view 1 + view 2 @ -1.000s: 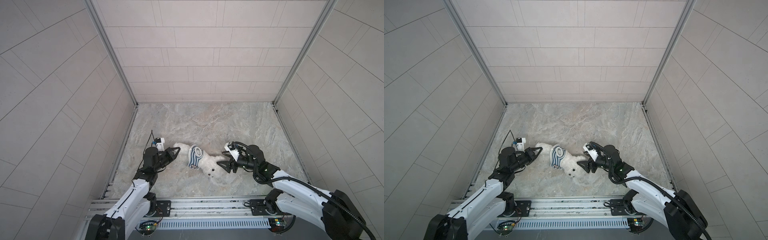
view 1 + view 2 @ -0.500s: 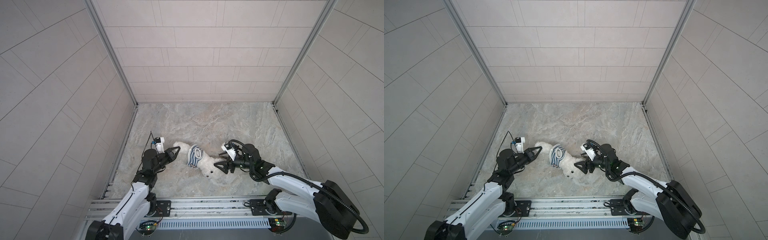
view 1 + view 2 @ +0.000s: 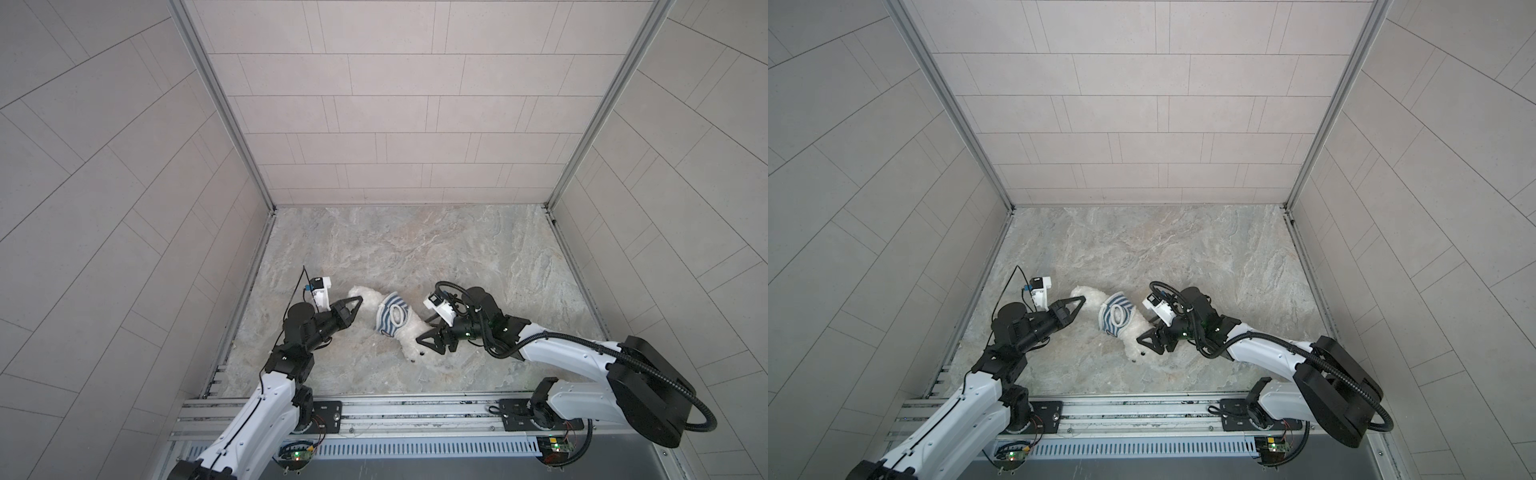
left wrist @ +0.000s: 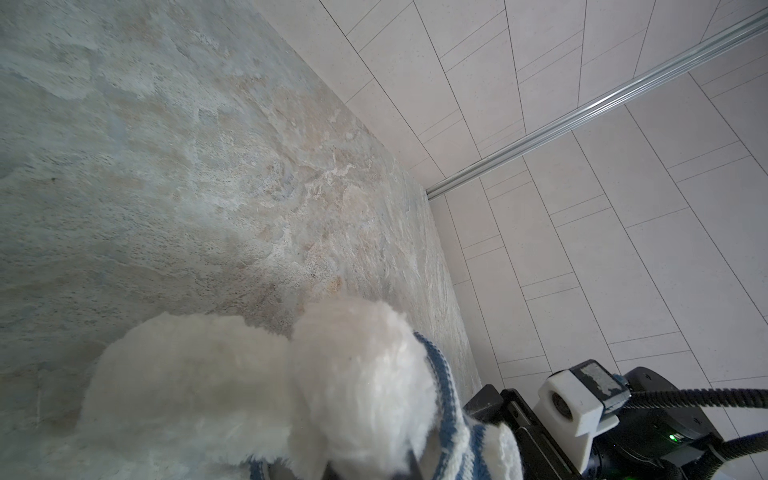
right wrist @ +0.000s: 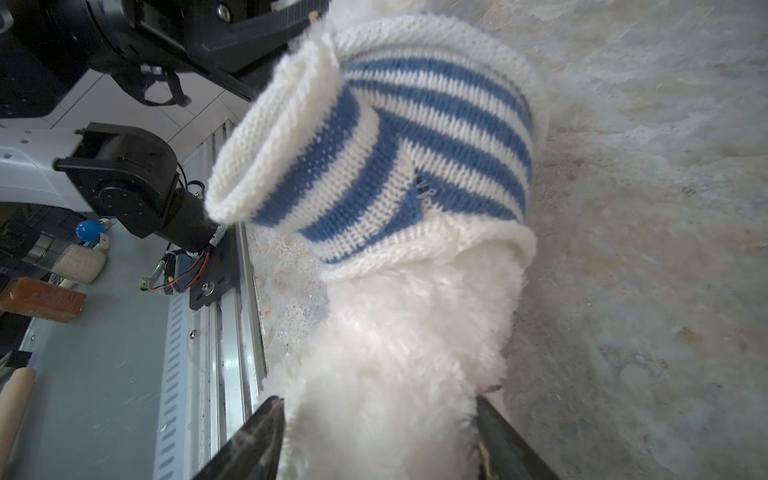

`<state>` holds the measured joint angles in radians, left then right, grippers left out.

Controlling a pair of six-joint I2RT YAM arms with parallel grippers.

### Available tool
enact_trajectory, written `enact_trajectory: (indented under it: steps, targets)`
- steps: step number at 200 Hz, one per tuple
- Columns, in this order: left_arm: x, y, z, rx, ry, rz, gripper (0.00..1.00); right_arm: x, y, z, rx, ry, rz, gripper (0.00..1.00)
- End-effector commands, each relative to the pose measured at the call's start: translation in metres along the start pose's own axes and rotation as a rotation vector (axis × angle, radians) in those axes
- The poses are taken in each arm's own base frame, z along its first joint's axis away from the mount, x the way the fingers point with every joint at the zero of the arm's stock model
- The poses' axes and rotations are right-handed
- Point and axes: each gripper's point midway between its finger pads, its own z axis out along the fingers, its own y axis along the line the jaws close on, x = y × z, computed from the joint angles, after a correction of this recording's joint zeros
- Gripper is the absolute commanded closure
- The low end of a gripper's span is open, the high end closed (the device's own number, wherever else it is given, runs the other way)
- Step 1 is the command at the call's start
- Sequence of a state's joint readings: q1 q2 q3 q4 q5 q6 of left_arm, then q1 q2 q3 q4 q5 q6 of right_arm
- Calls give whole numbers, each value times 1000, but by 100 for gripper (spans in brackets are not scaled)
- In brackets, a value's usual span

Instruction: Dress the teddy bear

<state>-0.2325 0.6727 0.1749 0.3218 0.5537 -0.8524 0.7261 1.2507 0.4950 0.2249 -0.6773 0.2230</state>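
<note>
Teddy bear point(image 3: 410, 345), small, white and fluffy, lies stretched across the marbled tabletop point(image 3: 415, 249) between your two arms. Both top views show its feet toward the left arm and its head toward the right. A blue-and-white striped shirt point(image 3: 392, 319) sits bunched around its middle. One empty sleeve point(image 5: 266, 137) sticks out, and the fur beyond the shirt's rolled edge is bare.

Your left gripper point(image 3: 357, 300) is pinched closed on the fur of a foot. Your right gripper point(image 5: 376, 399) stands with its jaws wide apart astride the head end. Fur brushes both fingers point(image 5: 257, 440) but is not visibly squeezed.

Expect a light, squashy toy that will bend and drag rather than resist. Plush fur alone is likely to slip out of a pinch, so take hold of stuffed bulk, the head or a whole limb, not a tuft. The knit looks stretchy and should give over the body, though its loops could snag on a fingertip. Grip it by the thick rolled edge. With that sleeve unfilled, the dressing looks only partway done.
</note>
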Motion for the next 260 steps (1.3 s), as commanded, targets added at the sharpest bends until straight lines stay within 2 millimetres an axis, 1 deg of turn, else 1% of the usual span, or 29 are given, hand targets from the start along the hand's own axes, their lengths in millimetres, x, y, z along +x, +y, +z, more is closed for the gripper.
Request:
enact_trajectory:
  steps: [1,13,31,42,65,75,89,101,107,112,117,118,120,123,128,137,141,149,165,171,179,196,206,217,227,245,260]
  targets:
    - [2,0,-2,2,-3,30,100,6,1,0,23,44,-8,32]
    - [3,1,-3,-1,-1,32,100,9,-1,-1,40,59,-15,37]
    - [3,-1,-3,1,-3,35,100,10,-3,-2,57,68,-28,51]
    - [3,-1,-4,2,-4,38,100,12,-4,-1,67,83,-34,59]
    - [1,-3,-6,-1,-11,49,100,17,-6,2,84,131,-59,66]
    - [1,-4,-7,-4,-10,54,100,17,-5,2,90,139,-76,72]
    - [1,-4,-8,-10,-9,58,100,13,-5,-1,101,138,-94,81]
    - [-1,-8,-10,-6,-16,71,100,6,-3,-5,111,130,-122,92]
    - [-2,-9,-11,-13,-15,82,100,1,-1,-8,119,120,-142,100]
    - [-2,-9,-12,-23,-13,92,100,-1,-1,-11,128,116,-162,100]
    - [-3,-10,-13,-34,-6,105,93,-1,-1,-14,144,118,-180,100]
    - [-3,-10,-14,-36,-5,108,92,-7,0,-15,149,106,-191,100]
    - [-3,-11,-14,-42,-1,114,88,-13,1,-17,156,97,-206,100]
    - [-3,-11,-15,-51,7,124,83,-16,1,-19,167,95,-222,100]
    - [-3,-12,-17,-68,20,138,74,-21,1,-23,186,93,-254,100]
    - [-4,-13,-21,-103,41,164,54,-29,0,-30,223,92,-305,100]
    - [-4,-12,-23,-122,49,174,47,-32,0,-32,235,88,-324,100]
    - [-6,-14,-28,-155,64,195,38,-39,-1,-36,258,78,-356,100]
    - [-8,-22,-40,-198,109,232,29,-48,-5,-39,293,68,-395,100]
    - [-7,-26,-44,-208,132,246,29,-50,-5,-40,301,68,-406,100]
    - [-7,-32,-50,-224,158,267,31,-51,-6,-39,301,75,-418,100]
    - [-5,-43,-64,-241,210,306,44,-54,-4,-36,313,70,-460,100]
    - [-3,-48,-70,-244,238,323,50,-55,-4,-35,323,66,-475,100]
    - [-1,-49,-76,-267,270,335,55,-55,-5,-34,333,74,-485,100]
    - [-2,-49,-81,-293,284,347,57,-53,-8,-33,343,84,-487,100]
    - [-1,-60,-81,-252,301,348,65,-51,-9,-31,345,92,-491,100]
    - [9,-75,-72,-165,352,323,73,-49,-9,-30,341,92,-489,100]
